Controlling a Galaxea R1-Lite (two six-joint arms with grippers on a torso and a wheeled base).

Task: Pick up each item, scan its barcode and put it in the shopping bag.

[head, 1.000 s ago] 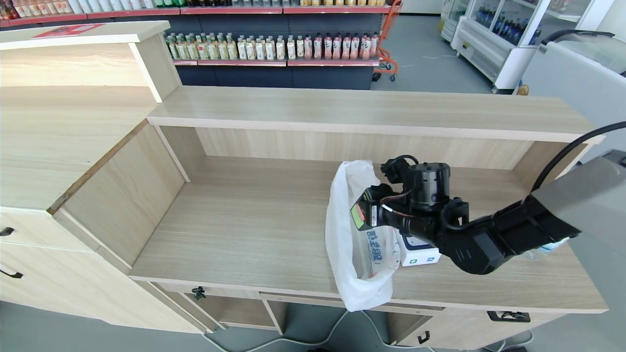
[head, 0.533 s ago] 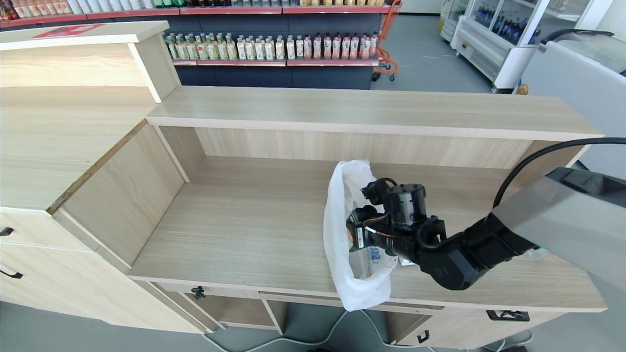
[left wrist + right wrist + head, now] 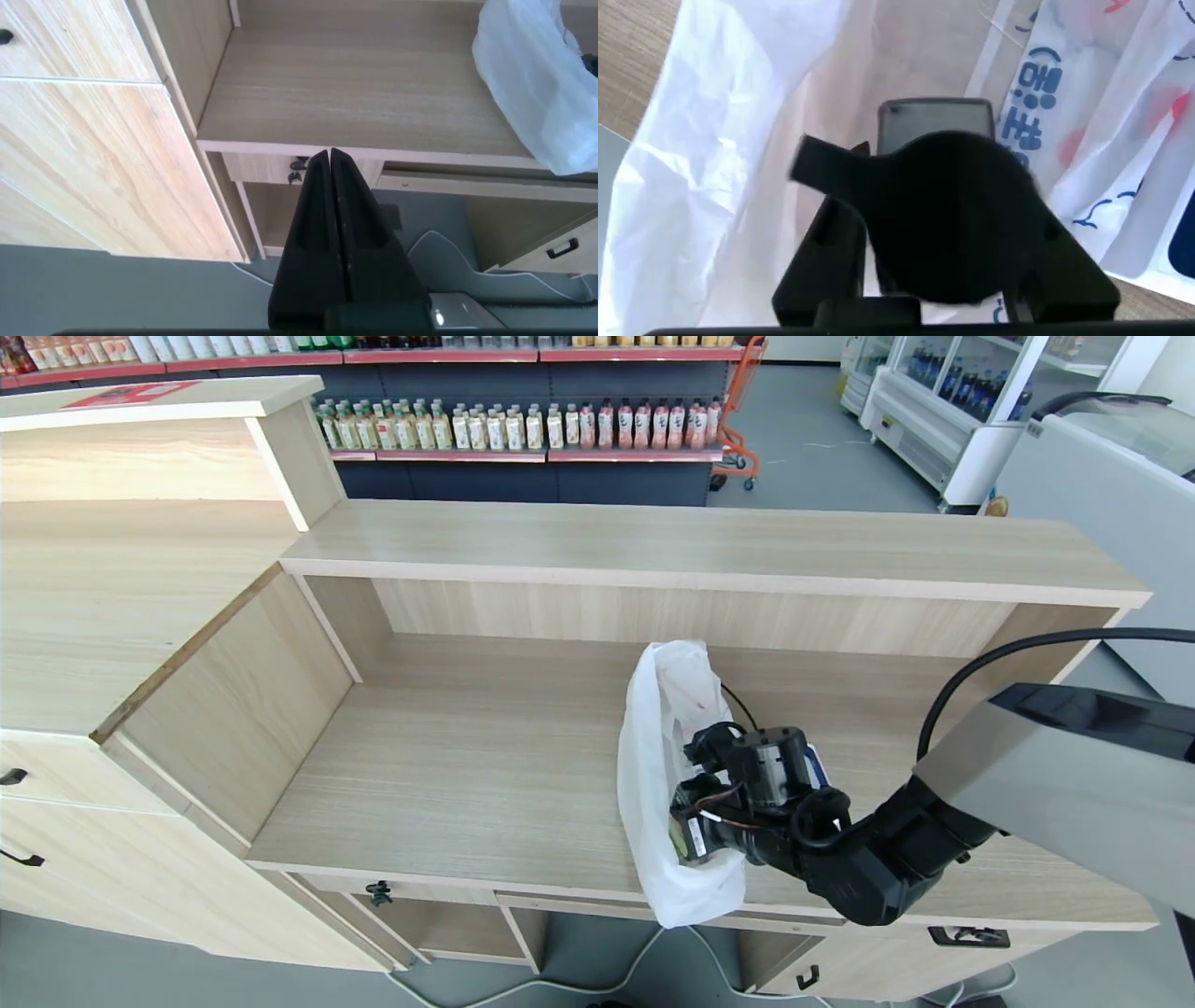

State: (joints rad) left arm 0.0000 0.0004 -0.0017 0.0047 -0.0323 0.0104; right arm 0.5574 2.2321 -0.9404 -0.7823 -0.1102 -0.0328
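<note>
Right claw [image 3: 693, 829] is down in the mouth of the shopping bag [image 3: 653, 756], the arm coming in from the right across the tabletop [image 3: 467, 775]. It is clamped on a dark item [image 3: 957, 219], fingers narrow on either side of it. From the wrist view the item shows a round dark end face-on, so its length seems to run along the claw's own reach, pointing down into the bag. Past it sits a grey rectangular edge [image 3: 934, 117], and I can't tell whether that belongs to the item or lies deeper in the bag.

The bag stands upright near the front edge of the tabletop, white plastic with blue print on its inner right wall, mouth open and tilted towards the arm. A white and blue box [image 3: 815, 761] peeks out on the tabletop just behind the right wrist, outside the bag.

Left claw [image 3: 329, 154] is held high in front of the counter, fingers pressed flat together with nothing between them, well apart from the bag.
</note>
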